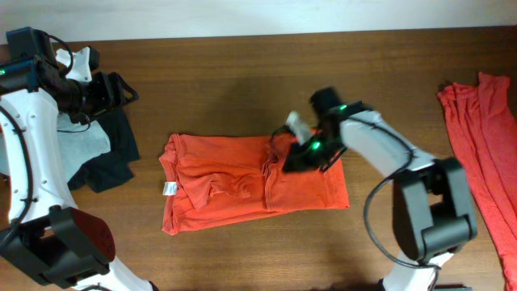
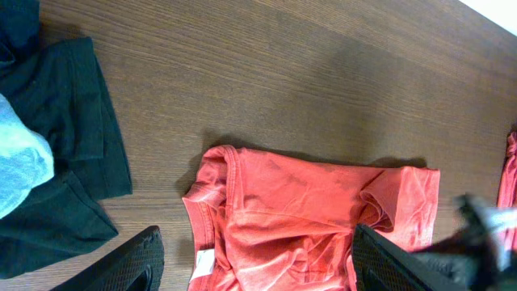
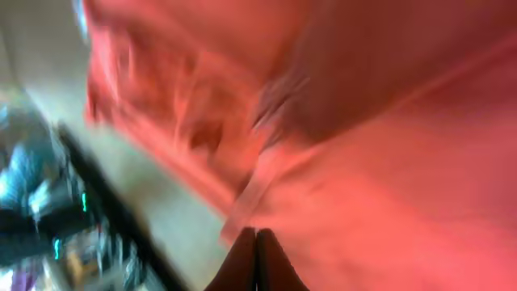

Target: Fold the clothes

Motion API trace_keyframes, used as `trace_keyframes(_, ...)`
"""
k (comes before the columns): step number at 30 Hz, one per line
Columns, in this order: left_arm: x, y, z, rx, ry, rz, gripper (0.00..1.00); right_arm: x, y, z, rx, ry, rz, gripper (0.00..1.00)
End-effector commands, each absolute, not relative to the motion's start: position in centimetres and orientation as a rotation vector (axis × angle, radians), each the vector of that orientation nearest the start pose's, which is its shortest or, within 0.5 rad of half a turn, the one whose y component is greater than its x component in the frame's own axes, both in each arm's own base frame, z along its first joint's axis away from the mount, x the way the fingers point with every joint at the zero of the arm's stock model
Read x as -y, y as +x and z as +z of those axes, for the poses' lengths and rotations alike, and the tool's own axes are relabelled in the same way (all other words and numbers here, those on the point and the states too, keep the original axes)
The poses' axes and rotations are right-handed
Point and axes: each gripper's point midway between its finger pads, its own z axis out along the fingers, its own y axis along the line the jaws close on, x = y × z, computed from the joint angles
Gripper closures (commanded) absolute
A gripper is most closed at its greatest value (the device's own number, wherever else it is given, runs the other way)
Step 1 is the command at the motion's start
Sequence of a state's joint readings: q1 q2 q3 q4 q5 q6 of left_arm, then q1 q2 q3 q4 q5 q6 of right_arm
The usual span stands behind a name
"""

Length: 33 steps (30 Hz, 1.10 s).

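Observation:
The orange-red T-shirt [image 1: 234,174] lies flat and rumpled at the middle of the table, its small white tag [image 1: 170,188] near the left edge. My right gripper [image 1: 295,158] is moving above the shirt's right part. In the blurred right wrist view its fingers [image 3: 257,242] are pressed together at a hem of the red cloth [image 3: 388,178]. My left gripper [image 1: 121,89] is open and empty at the far left, away from the shirt. Its wrist view shows the shirt [image 2: 307,218] and tag [image 2: 203,263] between the spread fingers [image 2: 258,267].
Dark navy garments [image 1: 113,158] and a pale grey-blue tee [image 1: 85,149] lie under my left arm; both show in the left wrist view [image 2: 73,145]. Another red garment [image 1: 485,145] lies along the table's right edge.

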State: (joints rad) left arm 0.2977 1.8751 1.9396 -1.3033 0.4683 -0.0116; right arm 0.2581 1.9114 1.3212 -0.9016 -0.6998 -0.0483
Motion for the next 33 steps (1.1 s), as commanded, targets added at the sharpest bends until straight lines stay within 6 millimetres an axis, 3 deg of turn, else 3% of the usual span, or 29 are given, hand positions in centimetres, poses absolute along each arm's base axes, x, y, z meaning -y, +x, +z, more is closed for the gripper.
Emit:
trace_keyframes(1,-4.8,41.9,24.6,-2.625,-0.283,-0.565,0.26,-16.9,35.7,8.1,-2.89,-0.206,0.977,0.96)
trace_keyframes(3,-4.8,41.9,24.6,-2.623,-0.282,-0.565,0.26,-16.2,37.2,7.0,-2.882,-0.119,0.931,0.96)
trace_keyframes(5,-4.8,41.9,24.6,-2.624,-0.283,-0.565,0.26,-17.0,37.6,5.7,-2.893,-0.08,0.943,0.96)
trace_keyframes(10,-5.6,41.7,24.1,-2.648,-0.301,-0.494,0.23,-22.6,36.6,2.6,-2.919,-0.179,1.035,0.96)
trace_keyframes(14,-7.0,40.1,22.9,-2.736,-0.357,-0.364,0.18,-26.4,35.4,1.9,-2.907,-0.281,1.06,0.96)
trace_keyframes(18,-6.5,38.8,21.8,-2.804,-0.327,-0.386,0.16,-27.9,36.1,5.3,-2.771,-0.427,1.196,0.95)
trace_keyframes(20,-6.0,37.6,20.0,-2.866,-0.334,-0.425,0.17,-28.1,37.3,10.5,-2.591,-0.533,1.302,0.91)
trace_keyframes(22,-4.6,36.8,18.3,-2.902,-0.308,-0.536,0.17,-27.4,38.1,14.0,-2.497,-0.549,1.328,0.86)
trace_keyframes(26,-2.8,34.9,13.5,-2.969,-0.337,-0.692,0.17,-24.4,38.6,19.1,-2.426,-0.489,1.29,0.44)
trace_keyframes(29,-0.4,33.2,10.3,-2.963,-0.281,-0.901,0.17,-21.8,38.2,20.5,-2.425,-0.458,1.252,0.36)
trace_keyframes(33,0.3,30.2,5.8,-3.029,-0.267,-0.924,0.17,-18.2,37.7,20.6,-2.472,-0.381,1.219,0.35)
